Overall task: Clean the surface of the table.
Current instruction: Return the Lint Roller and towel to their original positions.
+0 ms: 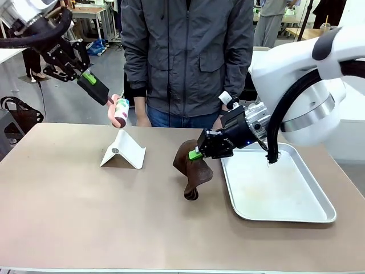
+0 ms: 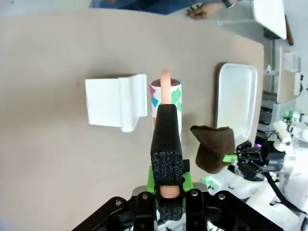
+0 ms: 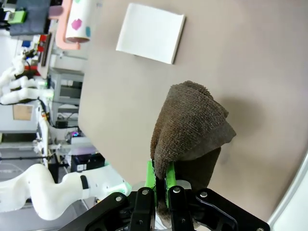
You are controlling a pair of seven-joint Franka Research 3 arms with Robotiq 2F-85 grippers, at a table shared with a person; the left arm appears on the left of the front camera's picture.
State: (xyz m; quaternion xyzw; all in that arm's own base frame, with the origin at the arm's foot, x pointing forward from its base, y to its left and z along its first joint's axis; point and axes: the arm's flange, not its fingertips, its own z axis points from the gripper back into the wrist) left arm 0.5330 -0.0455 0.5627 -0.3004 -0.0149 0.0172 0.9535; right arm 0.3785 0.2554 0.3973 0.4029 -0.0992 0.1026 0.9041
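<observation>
Left gripper (image 1: pixel 107 97) clenched on lint roller (image 1: pixel 120 112), held above counter (image 1: pixel 68 200); right gripper (image 1: pixel 198 153) grasping brown cloth (image 1: pixel 193 169), its lower end hanging above counter beside metal tray (image 1: pixel 285 197); white stand (image 1: pixel 124 150) near roller.

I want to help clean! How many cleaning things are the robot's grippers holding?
2: a lint roller in the left gripper, up above the table; a brown cloth in the right gripper, beside the metal tray.
</observation>
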